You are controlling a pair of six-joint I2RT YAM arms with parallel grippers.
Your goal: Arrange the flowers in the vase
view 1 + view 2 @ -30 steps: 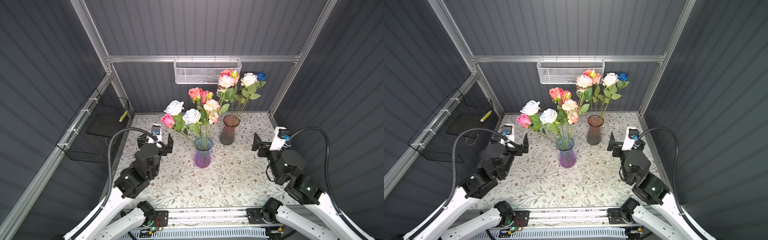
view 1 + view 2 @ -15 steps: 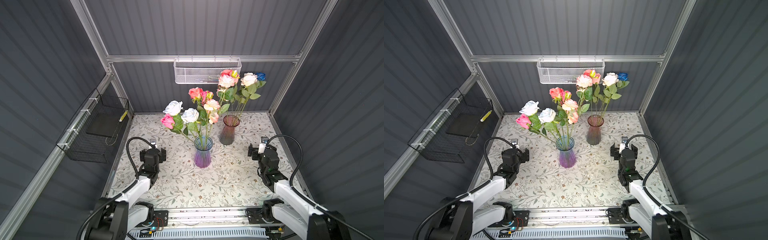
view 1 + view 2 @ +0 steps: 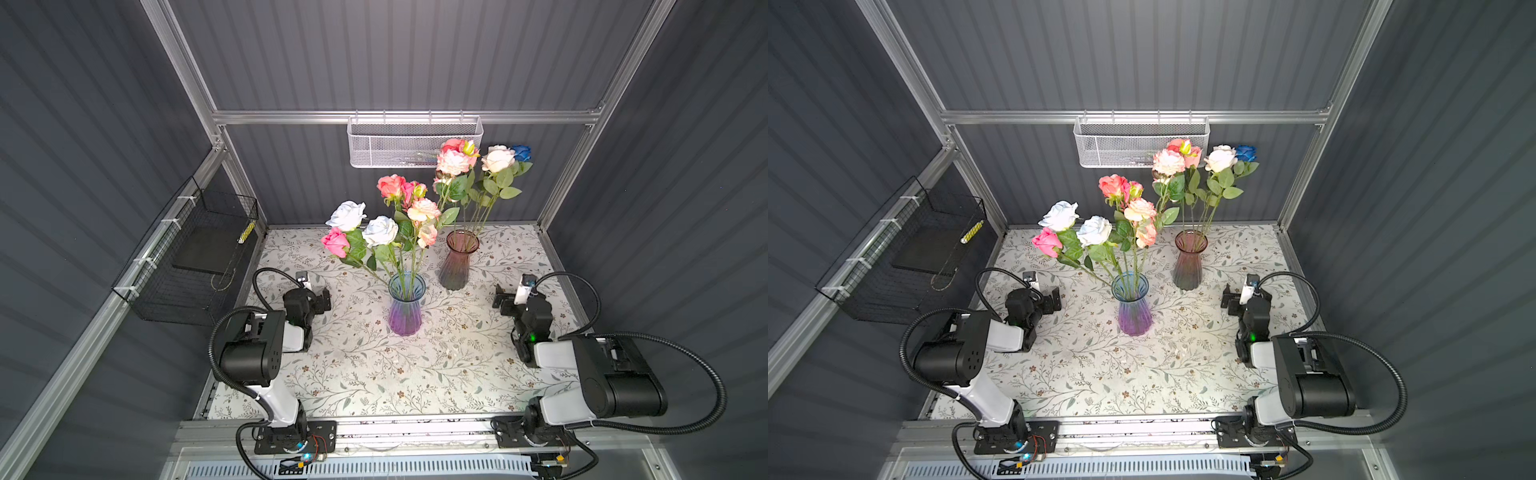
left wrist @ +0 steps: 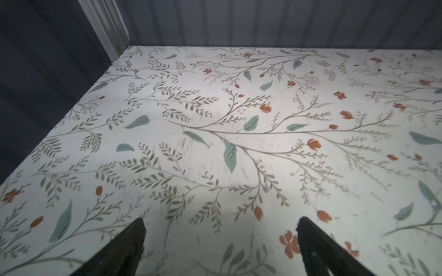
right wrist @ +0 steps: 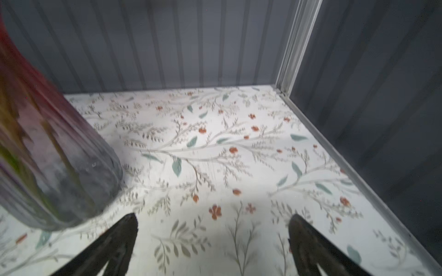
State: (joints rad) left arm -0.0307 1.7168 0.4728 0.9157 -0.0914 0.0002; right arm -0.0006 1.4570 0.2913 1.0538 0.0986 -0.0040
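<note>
Best pinch light, top-heavy long-stemmed pink-and-white roses (image 3: 379, 230) mid-stem, not soft heads, with left gripper (image 4: 221, 223) or right gripper (image 5: 214, 217), both spread.

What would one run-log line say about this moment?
left end effector: open, empty | right end effector: open, empty | long-stemmed roses: all in blue-purple glass vase and smoky-red glass vase

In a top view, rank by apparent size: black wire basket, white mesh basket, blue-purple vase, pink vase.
1. black wire basket
2. white mesh basket
3. blue-purple vase and pink vase: they look alike, and the blue-purple one stands nearer the camera, so unranked.
</note>
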